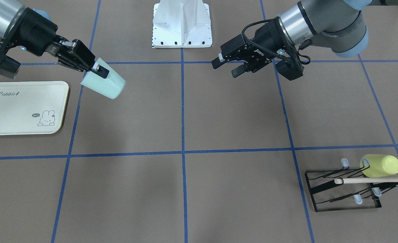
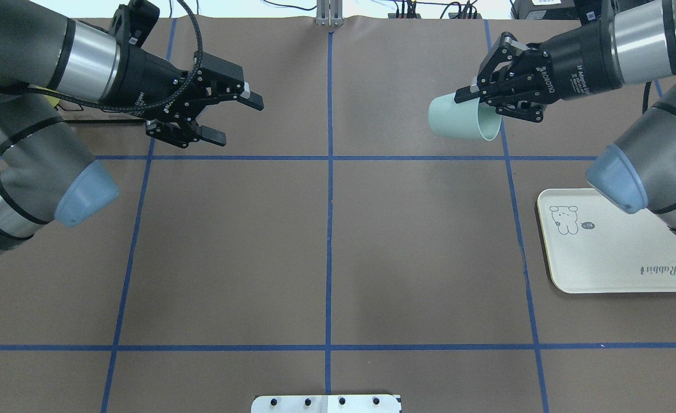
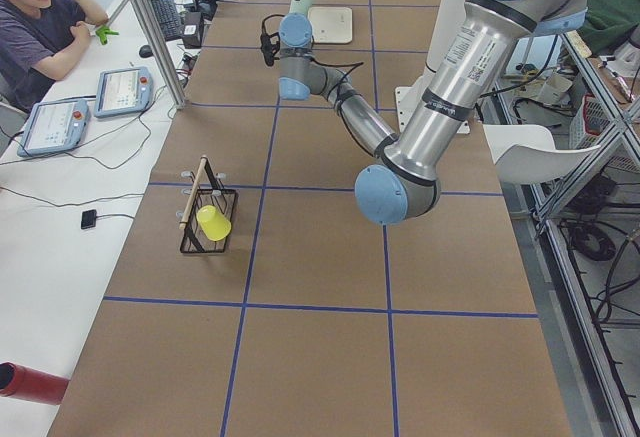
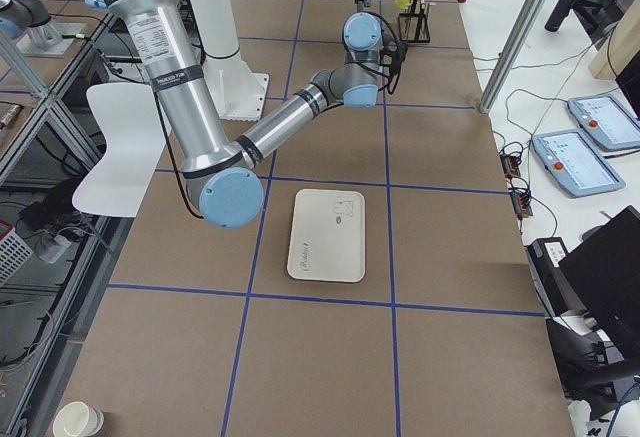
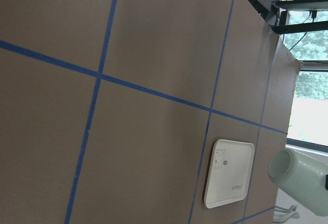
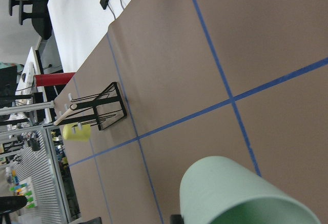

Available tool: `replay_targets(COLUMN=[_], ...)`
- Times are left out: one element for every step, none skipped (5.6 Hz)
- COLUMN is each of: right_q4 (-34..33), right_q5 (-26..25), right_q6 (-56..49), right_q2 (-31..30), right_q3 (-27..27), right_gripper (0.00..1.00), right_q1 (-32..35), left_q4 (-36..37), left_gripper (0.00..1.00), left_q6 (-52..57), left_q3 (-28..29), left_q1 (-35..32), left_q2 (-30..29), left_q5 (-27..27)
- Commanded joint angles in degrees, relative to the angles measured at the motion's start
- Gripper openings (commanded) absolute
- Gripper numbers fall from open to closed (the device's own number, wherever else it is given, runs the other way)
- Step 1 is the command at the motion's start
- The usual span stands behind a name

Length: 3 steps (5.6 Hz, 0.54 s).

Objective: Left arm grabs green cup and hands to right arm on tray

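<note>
The pale mint-green cup (image 2: 461,118) is held in the air, tipped on its side, by my right gripper (image 2: 475,98), which is shut on its rim. It also shows in the front view (image 1: 105,85), the left wrist view (image 5: 300,181) and the right wrist view (image 6: 241,196). The right gripper (image 1: 97,70) hangs just beyond the cream "Rabbit" tray (image 2: 613,258), which lies flat and bare on the table (image 1: 13,114). My left gripper (image 2: 239,120) is open and empty, well apart from the cup across the table's middle line; it also shows in the front view (image 1: 224,67).
A black wire rack (image 1: 344,189) with a wooden bar holds a yellow-green cup (image 1: 381,166) at the far corner on my left side. The white robot base (image 1: 182,25) stands at the table's near edge. A person sits beside the table (image 3: 40,17).
</note>
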Motion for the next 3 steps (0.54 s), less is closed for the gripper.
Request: replay_targets(right_q4=[-7.56,-10.74,-10.95], right_q5=[-0.28,-2.63,-4.57], right_q6=[-13.78,-24.66,-37.56], right_q2=[-5.44,-10.51,-18.31], right_q3=[0.29,0.90,0.91], right_gripper=[0.00,0.00,0.00], right_q1=[1.58,1.85,1.85], left_q4=[12.18,14.94,15.83], left_gripper=[1.00,1.00,1.00], left_q6=[21.81,33.34,45.90], left_q3=[-0.14,-0.14,-0.14], left_q1=[-4.04,-7.62,-10.88], left_q2=[4.21,8.42,13.77], left_q5=[0.25,0.34,0.52])
